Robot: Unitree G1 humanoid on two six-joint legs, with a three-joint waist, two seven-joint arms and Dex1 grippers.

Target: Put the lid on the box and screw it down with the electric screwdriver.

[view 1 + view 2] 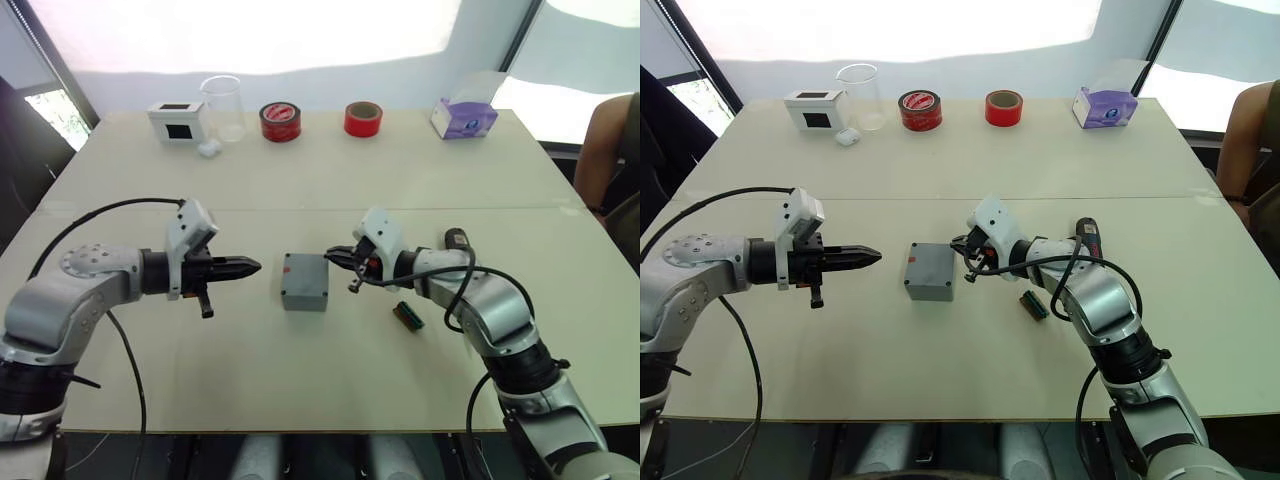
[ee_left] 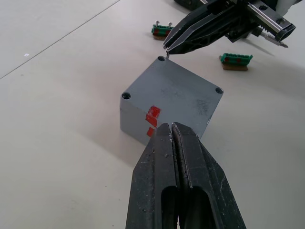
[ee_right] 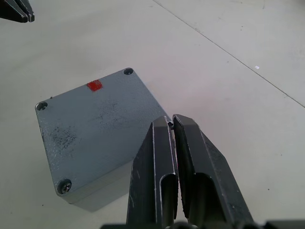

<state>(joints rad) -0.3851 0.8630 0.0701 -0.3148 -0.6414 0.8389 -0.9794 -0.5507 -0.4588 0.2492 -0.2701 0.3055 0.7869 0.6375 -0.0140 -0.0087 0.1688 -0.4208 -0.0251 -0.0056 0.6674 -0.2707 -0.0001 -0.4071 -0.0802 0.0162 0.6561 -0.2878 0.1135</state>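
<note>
Right claw (image 1: 338, 257) is right up at the box's corner, its two black fingers pinched together on something tiny at the tips, too small to name, hanging just over the corner screw hole on its side. Left claw (image 1: 250, 267) sits on the other side, clenched with nothing in it, tips pointing at the box and just short of it. Between the two claws, in the middle of the bench (image 1: 330, 180), stands the box (image 1: 304, 284) with the lid (image 3: 95, 121) already seated on top, flush all round, a red mark on the lid's edge and another on the wall below it. One corner hole has a screw head in it; the others look like open holes. Over by the right forearm, toward the bench's right edge, lies the electric screwdriver (image 1: 457, 241), partly hidden behind the arm and its cable. A small green connector (image 1: 407, 316) lies on the bench just beside that arm, toward the front edge. Along the far edge: a white box with a black window (image 1: 177, 121), a clear cup (image 1: 222, 107), two red tape rolls (image 1: 281, 122), and a purple tissue box (image 1: 464, 117).
</note>
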